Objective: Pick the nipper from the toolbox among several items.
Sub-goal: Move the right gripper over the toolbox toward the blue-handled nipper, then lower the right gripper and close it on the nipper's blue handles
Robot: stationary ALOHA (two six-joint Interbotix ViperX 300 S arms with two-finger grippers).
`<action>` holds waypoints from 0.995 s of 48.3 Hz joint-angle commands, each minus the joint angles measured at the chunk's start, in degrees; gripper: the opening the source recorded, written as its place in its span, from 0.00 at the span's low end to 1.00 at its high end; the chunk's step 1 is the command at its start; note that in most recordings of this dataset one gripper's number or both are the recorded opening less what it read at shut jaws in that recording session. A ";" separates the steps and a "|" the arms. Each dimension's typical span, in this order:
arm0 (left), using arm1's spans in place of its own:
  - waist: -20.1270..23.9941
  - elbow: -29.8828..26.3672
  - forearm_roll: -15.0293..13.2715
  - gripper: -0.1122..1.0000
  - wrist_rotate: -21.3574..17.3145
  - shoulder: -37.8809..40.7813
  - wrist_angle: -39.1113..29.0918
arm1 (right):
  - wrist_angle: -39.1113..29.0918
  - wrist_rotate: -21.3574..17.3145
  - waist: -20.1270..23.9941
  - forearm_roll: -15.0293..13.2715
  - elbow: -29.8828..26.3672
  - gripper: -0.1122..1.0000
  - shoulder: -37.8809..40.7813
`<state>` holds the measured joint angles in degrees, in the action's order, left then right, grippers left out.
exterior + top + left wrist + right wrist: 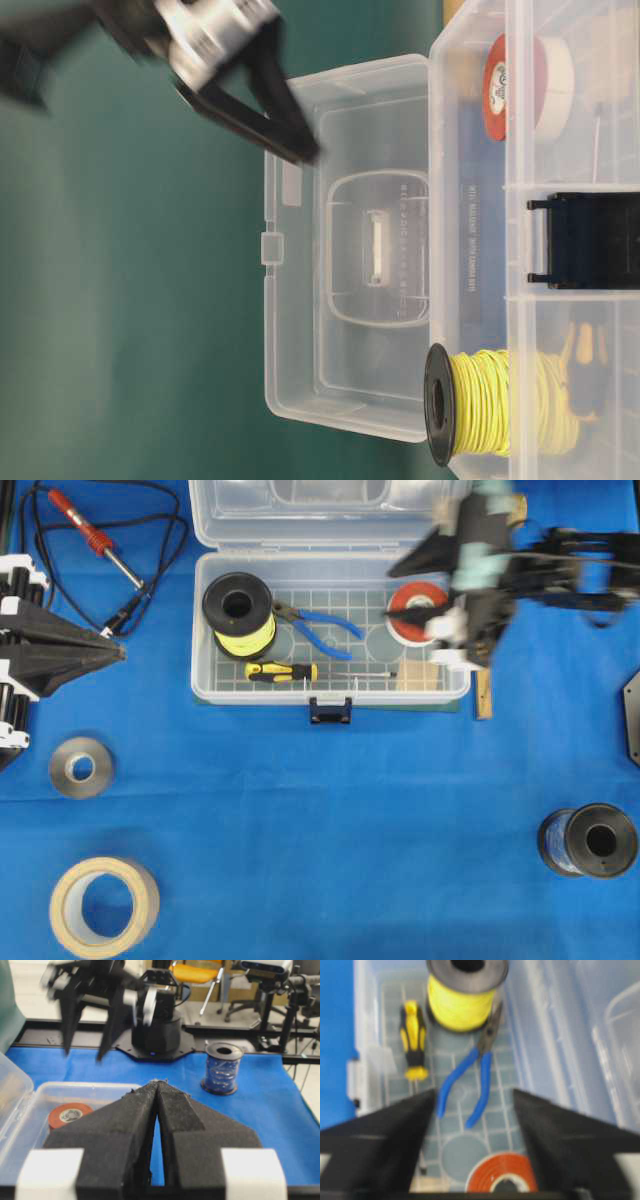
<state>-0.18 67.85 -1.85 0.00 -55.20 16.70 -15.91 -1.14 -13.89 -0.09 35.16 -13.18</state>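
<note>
1. Toolbox (330,695): clear plastic case, lid thrown open toward the top of the overhead frame, dark blue latch on its lower wall. It sits on my blue desk (330,810), upper centre of that frame.
2. Nipper (318,628): blue curved handles, dark pointed jaws. It lies flat on the toolbox's grid floor, centre-left of the case, jaw tips just beside the yellow wire spool.
3. Yellow wire spool (238,614): black flanges, in the left end of the toolbox.
4. Screwdriver (283,672): yellow and black handle, lying along the lower wall of the toolbox, below the nipper.
5. Red tape roll (417,608): right end of the toolbox, partly under my right tool.
6. My right tool (472,1105): spread wide, holding nothing, hanging above the right end of the toolbox; blurred. In its wrist view the nipper's handles show between the two fingers.
7. My left tool (158,1089): clenched tight, nothing in it, at the left edge of the overhead frame, well apart from the toolbox.
8. Loose on the desk: soldering iron (95,538) upper left, grey tape roll (81,767) and tan tape roll (104,907) lower left, blue wire spool (588,841) lower right.
</note>
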 commanded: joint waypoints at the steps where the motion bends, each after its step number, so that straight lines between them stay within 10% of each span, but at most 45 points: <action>1: 0.09 -1.14 -0.09 0.10 0.09 0.79 0.35 | -3.34 0.09 -0.70 -0.35 -5.27 0.78 4.31; 39: 0.09 -0.97 -0.26 0.10 0.62 1.14 -0.18 | -5.54 0.44 -3.60 -0.97 -16.70 0.65 30.41; 48: 0.18 -0.97 -0.26 0.10 0.79 1.14 -0.18 | -5.89 2.02 -3.25 -0.88 -16.52 0.30 30.50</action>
<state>-0.09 67.85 -1.93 0.70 -54.49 16.26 -21.88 0.44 -17.05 -1.14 19.51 18.11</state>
